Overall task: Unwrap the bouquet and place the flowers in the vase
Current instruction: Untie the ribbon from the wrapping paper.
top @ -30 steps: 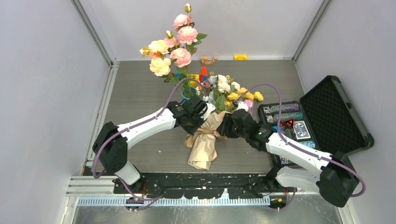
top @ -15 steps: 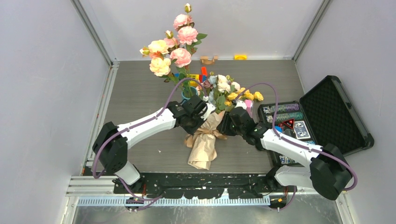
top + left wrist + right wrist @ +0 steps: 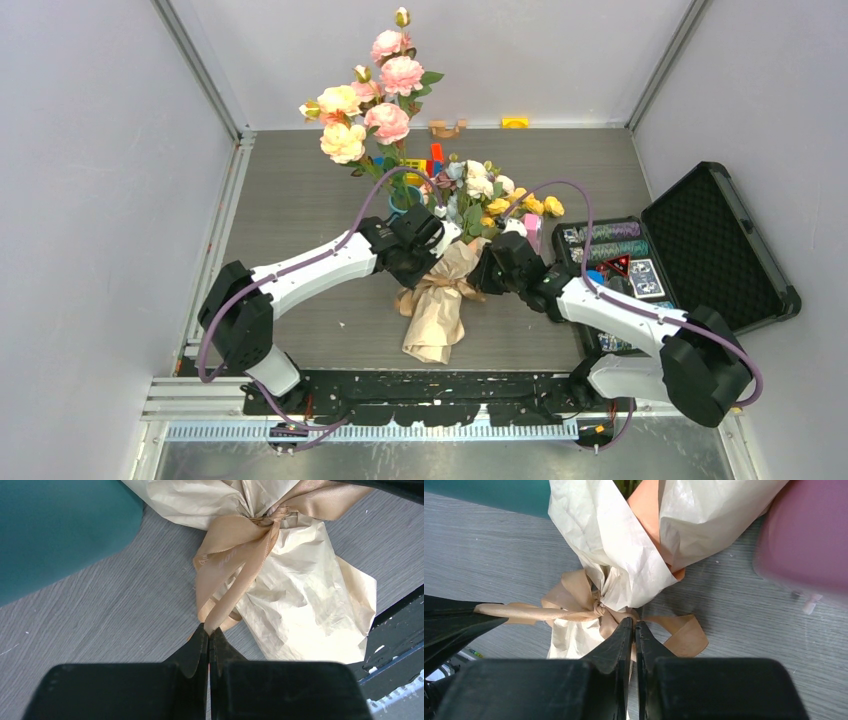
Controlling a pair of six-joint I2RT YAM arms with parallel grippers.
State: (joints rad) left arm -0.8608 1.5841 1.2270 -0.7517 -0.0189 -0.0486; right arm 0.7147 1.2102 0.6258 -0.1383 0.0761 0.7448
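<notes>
**A:** First entry?
**B:** Bouquet: small yellow, white and pale-blue flowers wrapped in crinkled tan kraft paper. It lies on the grey wood-grain table between the two arms, with the blooms toward the far wall.

**A:** Binding?
**B:** Tan satin ribbon, tied in a bow round the neck of the paper.

**A:** Left gripper?
**B:** Left gripper: fingers together, clamped on a strand of the ribbon hanging from the bow.

**A:** Right gripper?
**B:** Right gripper: fingers drawn to a sliver, nipping the ribbon just below the knot, on the side opposite the left gripper.

**A:** Vessel?
**B:** Tall teal-blue cylindrical vase: upright, just beside the upper wrap on the left arm's side. Long-stemmed pink and peach roses rise above it.

**A:** Sundries?
**B:** Pink box, close by the wrap on the right. Open black foam-lined case, at the table's right edge.
</notes>
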